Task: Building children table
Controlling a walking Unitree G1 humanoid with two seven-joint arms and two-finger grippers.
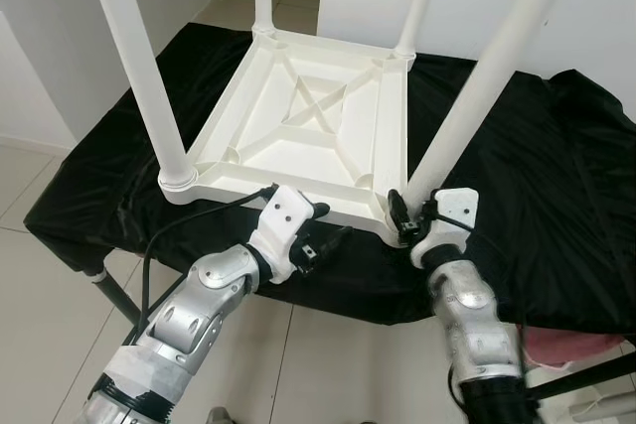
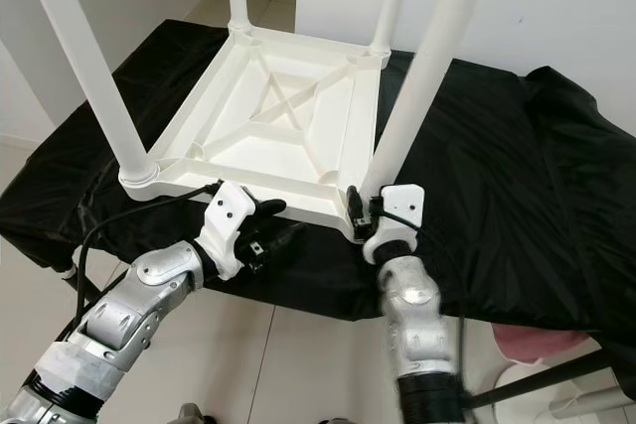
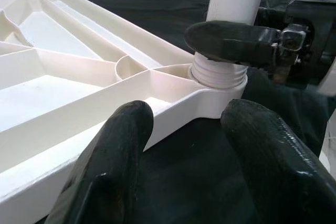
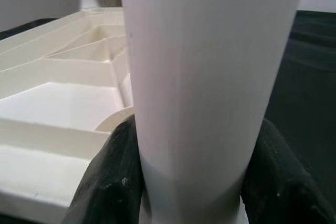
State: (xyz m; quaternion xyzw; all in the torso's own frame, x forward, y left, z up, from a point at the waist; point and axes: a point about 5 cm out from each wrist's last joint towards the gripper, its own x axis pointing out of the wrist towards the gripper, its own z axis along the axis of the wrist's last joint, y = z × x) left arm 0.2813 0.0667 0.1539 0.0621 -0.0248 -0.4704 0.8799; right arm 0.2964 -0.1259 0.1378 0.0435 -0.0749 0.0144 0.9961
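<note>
A white plastic children's table (image 1: 308, 126) lies upside down on a black cloth, with its legs pointing up. My right gripper (image 1: 409, 213) is shut on the base of the near right leg (image 1: 487, 76), just above its threaded socket. In the right wrist view both black fingers (image 4: 113, 182) press against the sides of that leg (image 4: 205, 77). My left gripper (image 1: 323, 230) hovers open in front of the tabletop's near edge, left of that corner. In the left wrist view its fingers (image 3: 115, 166) are apart, facing the leg's threaded collar (image 3: 218, 74).
The black cloth (image 1: 556, 176) covers a work table whose front edge runs just below my grippers. A metal table leg (image 1: 114, 295) stands at the lower left over the tiled floor. Something pink (image 1: 566, 345) sits at the lower right. White walls and a doorway are behind.
</note>
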